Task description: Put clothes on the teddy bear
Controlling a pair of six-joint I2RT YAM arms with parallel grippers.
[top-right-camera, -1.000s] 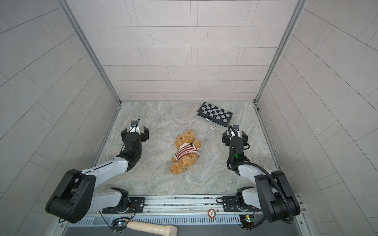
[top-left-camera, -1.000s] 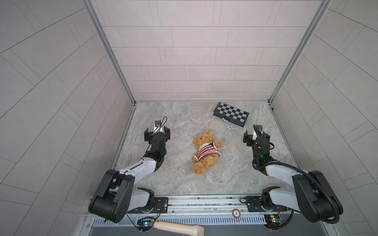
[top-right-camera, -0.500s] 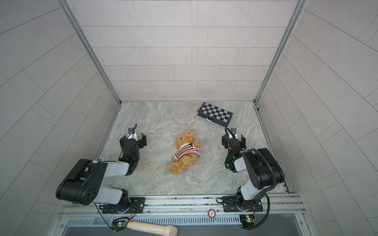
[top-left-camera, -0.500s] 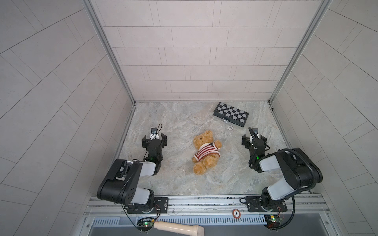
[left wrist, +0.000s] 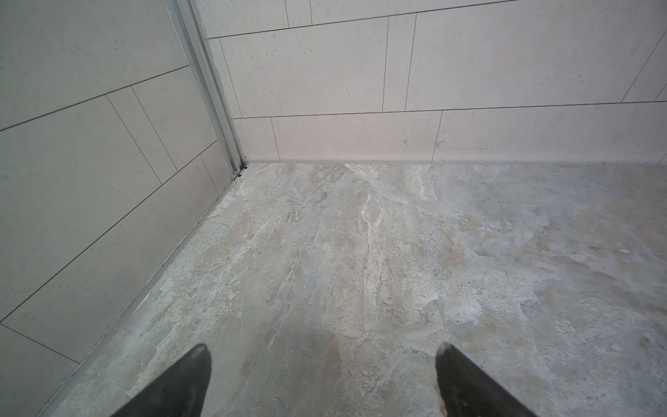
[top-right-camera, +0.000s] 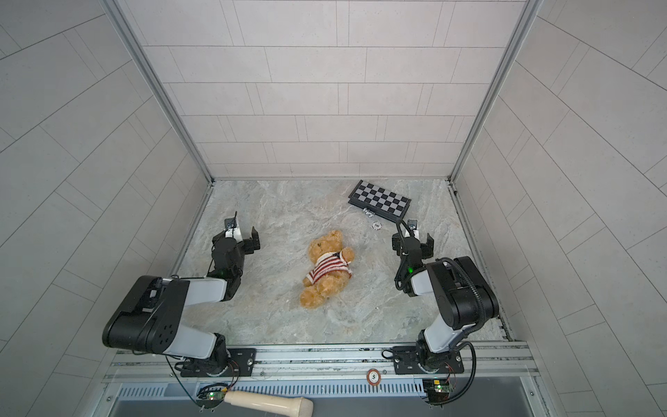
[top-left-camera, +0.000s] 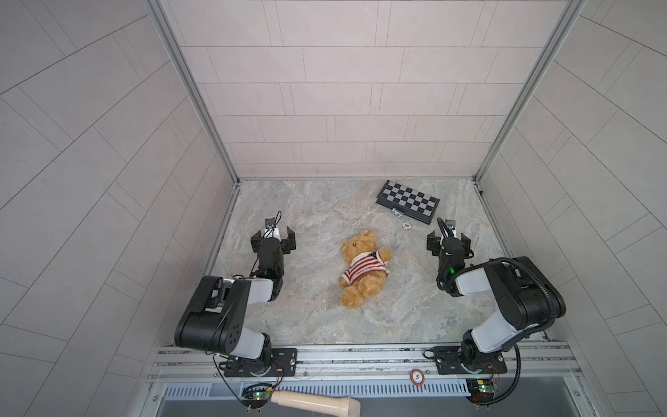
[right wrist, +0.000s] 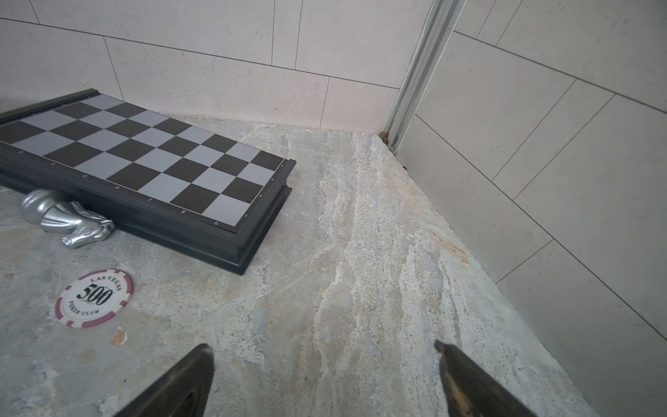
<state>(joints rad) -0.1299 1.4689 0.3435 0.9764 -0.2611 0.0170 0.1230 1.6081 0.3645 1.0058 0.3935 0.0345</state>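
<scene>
Both top views: the fluffy golden-tan plush teddy bear (top-left-camera: 358, 249) lies on its back near the middle of the grey, veined, stone-look table (top-left-camera: 310, 213), head toward the back wall, its place unchanged over the last second; the small red-and-white striped knit sweater (top-left-camera: 363, 268) covers its torso, close ribbed knit against shaggy pile, limbs floppy and splayed; what has changed is the arms: both have folded their elbows up and drawn back, leaving the left gripper (top-left-camera: 273, 238) and right gripper (top-left-camera: 448, 240) well apart from the bear on either side, jaws spread wide and empty; judgement: the dressing appears finished and the arms are retiring. Left wrist view: the left gripper (left wrist: 322, 348) shows two dark blunt tips far apart over matte stone; nothing lies between them. Right wrist view: the right gripper (right wrist: 323, 347) is likewise wide and empty; ahead lie a rigid folded black-and-grey chessboard (right wrist: 144, 155), a shiny silver chess knight (right wrist: 65, 216) toppled against its edge, and a flat round white-and-maroon poker chip (right wrist: 94, 298); none concerns the task.
</scene>
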